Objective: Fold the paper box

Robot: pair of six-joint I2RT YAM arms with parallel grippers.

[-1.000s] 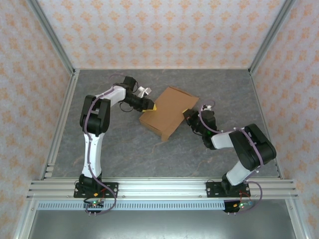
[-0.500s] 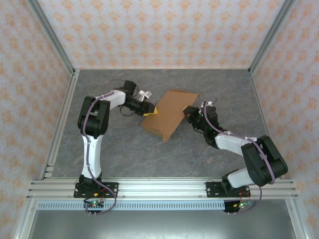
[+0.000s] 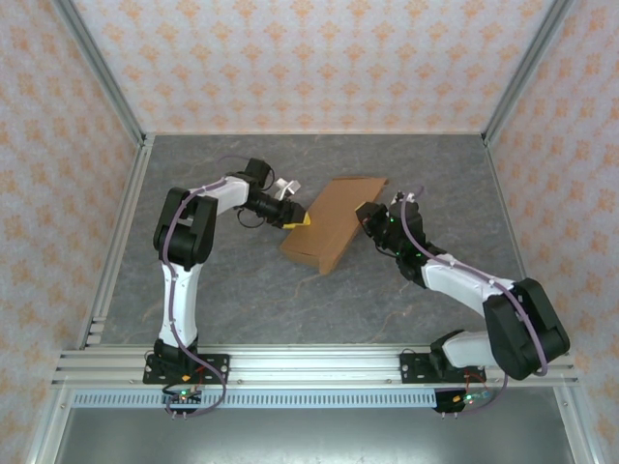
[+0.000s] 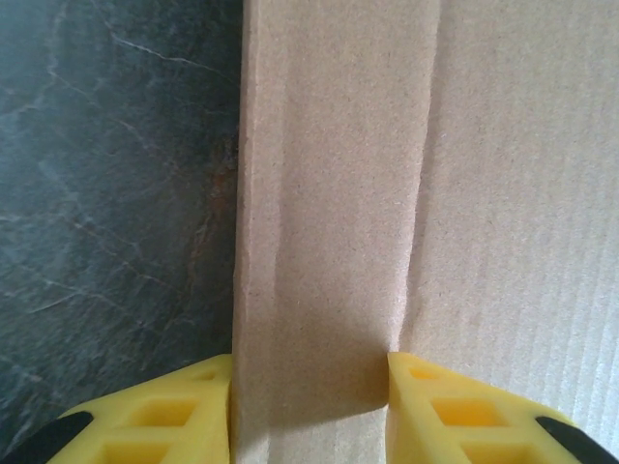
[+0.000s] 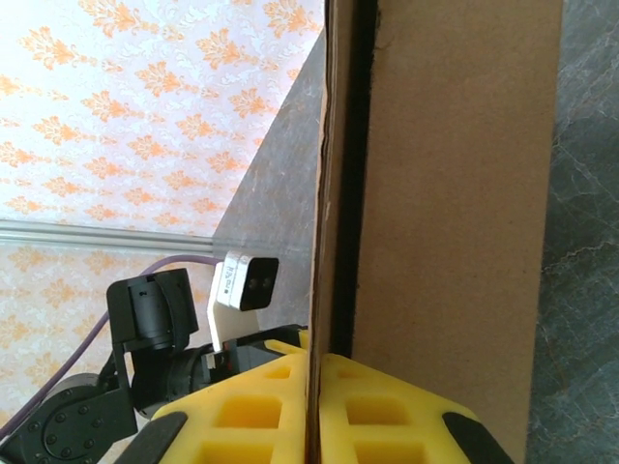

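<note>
left gripper (image 3: 302, 220): clamped on plain brown cardboard paper box (image 3: 334, 217) wall, elbow bent.
right gripper (image 3: 368, 213): pinching box edge, elbow bent out to the right.

Shallow, plain brown paper box (image 3: 334, 220)

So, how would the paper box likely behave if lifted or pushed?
Probably light: the paper box is thin brown cardboard, held tilted by two edge pinches. Likely stiff across panels but hinging at creases; a fold line runs up from the left gripper. The thin edge pinched in the right gripper may bend or slip if pulled sideways.
</note>
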